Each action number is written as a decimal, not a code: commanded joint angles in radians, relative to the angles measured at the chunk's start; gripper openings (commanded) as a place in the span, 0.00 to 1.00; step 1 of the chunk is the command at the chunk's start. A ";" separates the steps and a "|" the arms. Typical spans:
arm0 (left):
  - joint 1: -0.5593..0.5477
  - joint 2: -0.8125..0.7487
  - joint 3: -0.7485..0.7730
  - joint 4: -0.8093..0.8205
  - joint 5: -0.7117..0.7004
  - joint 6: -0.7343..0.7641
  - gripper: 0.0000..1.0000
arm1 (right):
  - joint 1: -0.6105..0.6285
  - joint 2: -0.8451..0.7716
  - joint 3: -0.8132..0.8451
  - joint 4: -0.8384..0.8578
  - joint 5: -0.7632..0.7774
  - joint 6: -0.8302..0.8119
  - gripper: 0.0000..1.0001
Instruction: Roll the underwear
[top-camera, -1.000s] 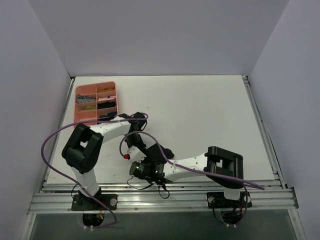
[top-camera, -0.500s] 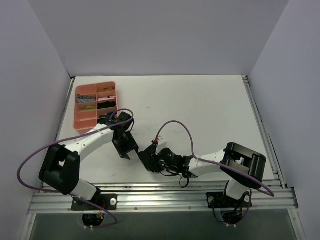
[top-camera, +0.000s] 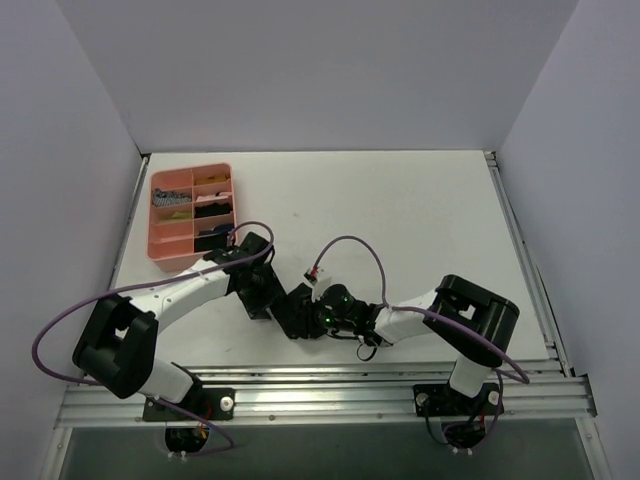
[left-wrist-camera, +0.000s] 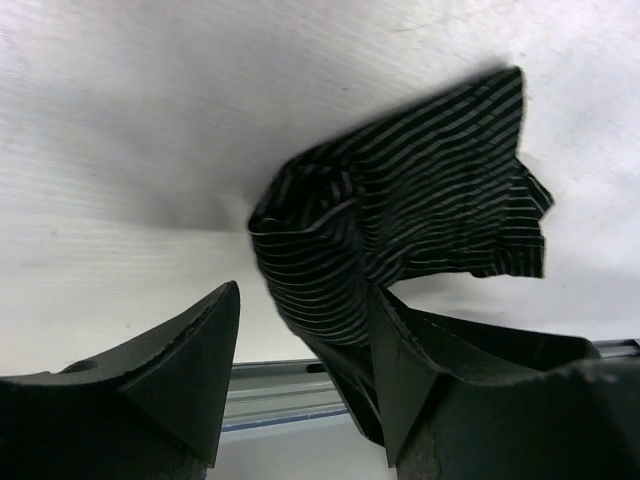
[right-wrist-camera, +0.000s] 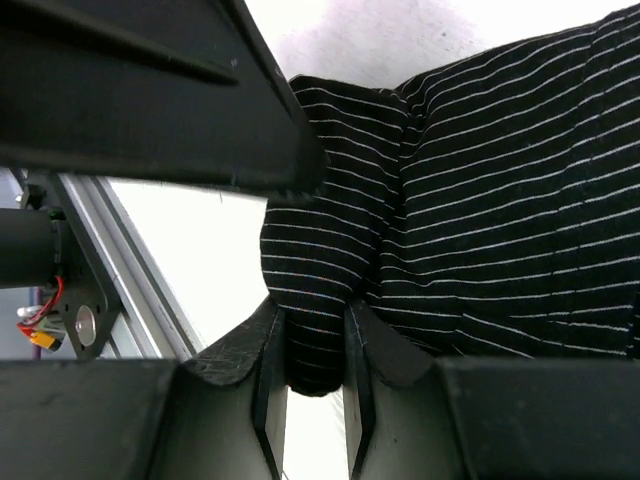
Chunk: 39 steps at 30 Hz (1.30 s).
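**Right gripper (right-wrist-camera: 312, 365) is pinching a fold of the underwear (right-wrist-camera: 480, 200) near the front edge of the table (top-camera: 420, 220)**
Its fingers are clamping narrow on the bunched striped cloth; the left gripper (left-wrist-camera: 300, 385) is hanging wide open just beside it, gripping nothing. Rolling well likely means holding the fold taut and turning evenly. The left gripper's finger is crowding the cloth; the pink tray (top-camera: 170, 237) is sitting well apart.

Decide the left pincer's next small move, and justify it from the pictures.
Probably ease the left pincer forward and close it on the bunched end of the underwear. It stands open near the fabric, while the right pincer is pinched on a fold of that end, so a second grip would let both roll it.
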 joint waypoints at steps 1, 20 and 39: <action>-0.026 -0.037 -0.004 0.079 -0.008 -0.031 0.62 | -0.006 0.094 -0.038 -0.239 -0.025 -0.022 0.00; -0.098 0.204 0.070 -0.010 -0.027 0.038 0.17 | -0.022 -0.055 0.078 -0.536 0.108 -0.080 0.34; -0.143 0.410 0.266 -0.190 0.011 0.084 0.11 | 0.271 -0.180 0.398 -0.937 0.634 -0.293 0.54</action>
